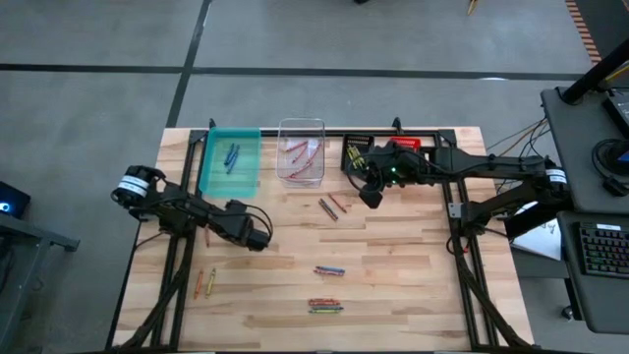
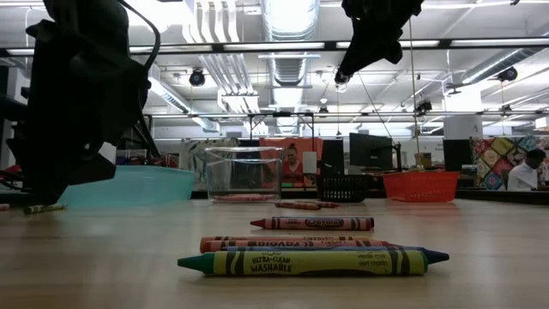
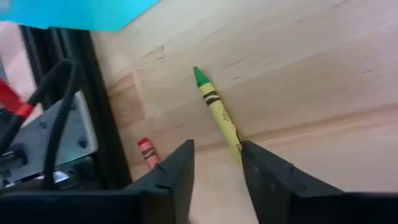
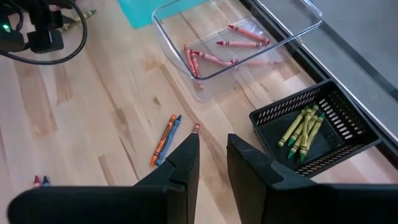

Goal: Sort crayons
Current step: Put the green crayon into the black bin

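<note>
Overhead, the left gripper (image 1: pixel 257 236) hangs low over the table's left half, at about six o'clock from the teal bin (image 1: pixel 230 160), while the right gripper (image 1: pixel 371 193) sits near the black basket (image 1: pixel 354 155). Loose crayons (image 1: pixel 326 306) lie at the table's six o'clock edge.

From table height, a green crayon (image 2: pixel 313 262) lies nearest, others stacked behind it; the grippers' arms are cut off above.

The left wrist camera shows its fingers (image 3: pixel 177 174) parted a little, with a yellow-green crayon (image 3: pixel 219 112) running down between them; whether they touch it I cannot tell.

Past the right gripper's narrowly parted, empty fingers (image 4: pixel 184 165), the right wrist camera shows red crayons (image 4: pixel 214 51) in the clear bin (image 4: pixel 301 17).
</note>
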`<state>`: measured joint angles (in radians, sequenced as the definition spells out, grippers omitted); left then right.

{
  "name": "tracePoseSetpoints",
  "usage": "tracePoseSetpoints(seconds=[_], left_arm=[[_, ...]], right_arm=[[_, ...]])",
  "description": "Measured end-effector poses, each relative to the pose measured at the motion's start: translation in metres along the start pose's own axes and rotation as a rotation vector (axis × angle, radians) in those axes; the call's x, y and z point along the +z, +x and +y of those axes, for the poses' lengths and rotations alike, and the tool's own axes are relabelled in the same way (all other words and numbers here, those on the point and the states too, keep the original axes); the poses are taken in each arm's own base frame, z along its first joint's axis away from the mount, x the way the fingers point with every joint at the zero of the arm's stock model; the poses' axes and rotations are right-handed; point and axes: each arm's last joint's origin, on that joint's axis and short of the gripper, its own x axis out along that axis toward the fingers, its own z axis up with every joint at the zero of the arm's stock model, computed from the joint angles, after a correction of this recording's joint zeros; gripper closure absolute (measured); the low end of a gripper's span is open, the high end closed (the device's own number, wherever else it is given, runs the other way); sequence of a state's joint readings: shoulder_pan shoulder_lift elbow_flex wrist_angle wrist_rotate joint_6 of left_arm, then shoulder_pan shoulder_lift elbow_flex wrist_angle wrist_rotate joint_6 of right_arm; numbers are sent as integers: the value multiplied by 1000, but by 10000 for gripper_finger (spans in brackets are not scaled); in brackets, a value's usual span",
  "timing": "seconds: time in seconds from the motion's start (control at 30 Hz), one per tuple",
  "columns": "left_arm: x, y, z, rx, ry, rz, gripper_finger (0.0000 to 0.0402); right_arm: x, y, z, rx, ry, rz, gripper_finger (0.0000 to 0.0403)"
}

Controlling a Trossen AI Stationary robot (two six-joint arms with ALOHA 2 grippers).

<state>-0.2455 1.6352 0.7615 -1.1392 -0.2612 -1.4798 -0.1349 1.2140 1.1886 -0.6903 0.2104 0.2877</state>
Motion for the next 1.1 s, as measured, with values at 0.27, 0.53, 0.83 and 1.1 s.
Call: tracePoseSetpoints(seconds=[0.27, 0.53, 0.83, 1.1], left_arm=[[-1, 6, -4, -56, -9, -32, 257], [-2, 12, -6, -104, 12, -46, 310], [-2, 8, -5, -143, 15, -51, 391], [-4, -21, 6, -289, 20, -99, 399]], right_arm=[[-3, 3, 0, -4, 5, 12, 330], [-4, 3, 0, -4, 13, 14, 330], [-4, 3, 0, -4, 16, 14, 330], [-4, 3, 0, -4, 0, 14, 330]])
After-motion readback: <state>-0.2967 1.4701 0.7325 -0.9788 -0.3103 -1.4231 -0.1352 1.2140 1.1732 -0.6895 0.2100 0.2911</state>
